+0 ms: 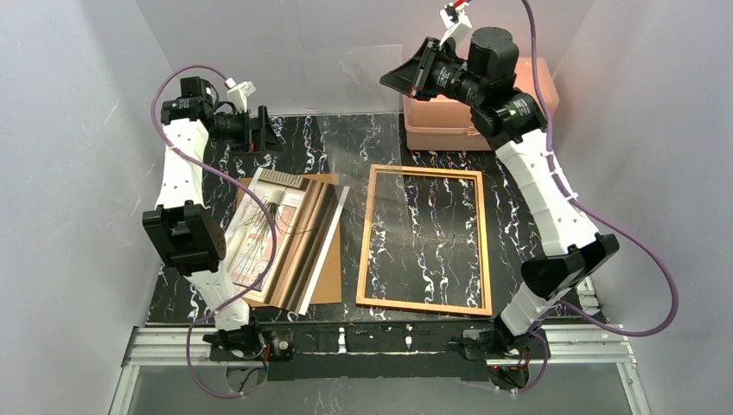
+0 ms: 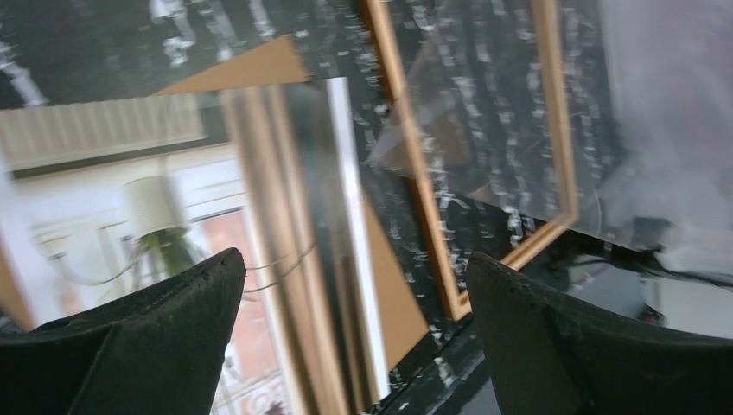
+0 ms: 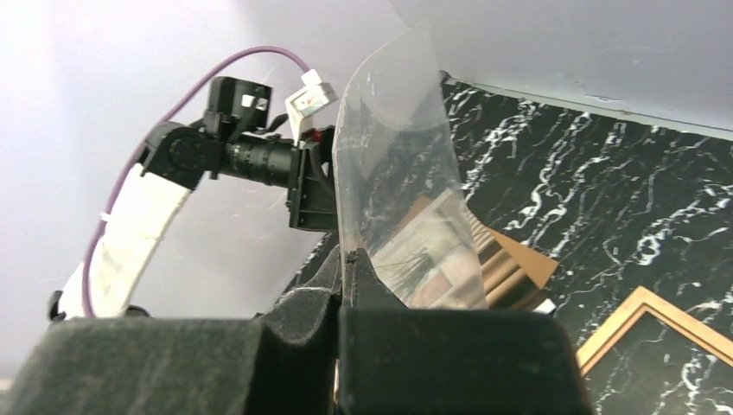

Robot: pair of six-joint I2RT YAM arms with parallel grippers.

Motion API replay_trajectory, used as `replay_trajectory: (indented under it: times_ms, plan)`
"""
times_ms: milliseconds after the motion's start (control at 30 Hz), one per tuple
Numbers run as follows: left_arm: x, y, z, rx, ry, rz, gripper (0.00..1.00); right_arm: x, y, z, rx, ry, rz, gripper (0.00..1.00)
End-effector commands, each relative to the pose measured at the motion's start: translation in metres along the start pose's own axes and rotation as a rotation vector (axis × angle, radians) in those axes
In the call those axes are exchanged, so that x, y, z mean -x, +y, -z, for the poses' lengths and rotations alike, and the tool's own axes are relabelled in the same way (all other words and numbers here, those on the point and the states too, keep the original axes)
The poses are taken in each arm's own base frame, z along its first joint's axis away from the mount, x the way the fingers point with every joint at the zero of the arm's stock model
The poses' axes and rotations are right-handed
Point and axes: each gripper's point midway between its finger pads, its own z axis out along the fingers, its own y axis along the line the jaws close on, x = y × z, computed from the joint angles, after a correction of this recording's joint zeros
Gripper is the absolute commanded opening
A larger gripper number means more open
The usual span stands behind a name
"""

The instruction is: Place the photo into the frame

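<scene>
The photo [image 1: 275, 232], banded beige and brown, lies face up on the left of the table on a brown backing board [image 1: 327, 278]. To its right the orange-brown frame [image 1: 366, 233] lies flat with nothing inside it. My left gripper [image 1: 270, 131] hovers open and empty beyond the photo's far edge. In the left wrist view my left gripper [image 2: 354, 258] looks down on the photo [image 2: 156, 216] and the frame [image 2: 423, 216]. Raised at the back, my right gripper [image 3: 346, 255] is shut on the edge of a clear pane [image 3: 398, 156].
A pink plastic box [image 1: 449, 121] stands at the back right, under the right arm. The black marble table [image 1: 346, 147] is walled in by white panels on the left, back and right. The clear pane hangs in the air above the table's far middle.
</scene>
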Motion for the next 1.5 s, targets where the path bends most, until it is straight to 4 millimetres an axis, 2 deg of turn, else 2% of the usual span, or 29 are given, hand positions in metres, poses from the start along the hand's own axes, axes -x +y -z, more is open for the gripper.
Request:
replay_trajectory:
  times_ms: [0, 167, 333, 533, 733, 933, 1100, 1300, 1400, 1467]
  plan:
    - [-0.002, -0.066, 0.016, -0.296, -0.067, 0.025, 0.99, 0.035, 0.062, 0.044, 0.158, -0.075, -0.013, 0.01]
    - [0.002, -0.102, 0.034, -0.467, -0.142, -0.043, 0.99, 0.043, 0.082, 0.065, 0.252, -0.085, -0.083, 0.01]
    - [0.001, -0.126, 0.053, -0.604, -0.185, -0.075, 0.98, 0.042, 0.08, 0.07, 0.315, -0.078, -0.166, 0.01]
    - [-0.002, -0.138, 0.063, -0.702, -0.2, -0.067, 0.94, 0.04, 0.081, 0.07, 0.395, -0.082, -0.235, 0.01]
    - [-0.001, -0.154, 0.076, -0.806, -0.214, -0.068, 0.88, 0.031, 0.071, 0.065, 0.394, -0.073, -0.274, 0.01]
    - [-0.001, -0.159, 0.082, -0.832, -0.215, -0.064, 0.64, 0.022, 0.057, 0.057, 0.374, -0.063, -0.295, 0.01]
    - [-0.002, -0.162, 0.085, -0.83, -0.217, -0.069, 0.28, 0.013, 0.043, 0.054, 0.346, -0.057, -0.311, 0.01]
    - [-0.003, -0.163, 0.086, -0.833, -0.207, -0.047, 0.12, 0.003, 0.018, 0.057, 0.294, -0.055, -0.325, 0.01]
    - [-0.003, -0.163, 0.086, -0.834, -0.2, -0.03, 0.05, -0.006, 0.008, 0.059, 0.278, -0.051, -0.336, 0.11]
    - [-0.003, -0.163, 0.085, -0.828, -0.192, -0.014, 0.01, -0.016, -0.001, 0.058, 0.259, -0.037, -0.349, 0.22]
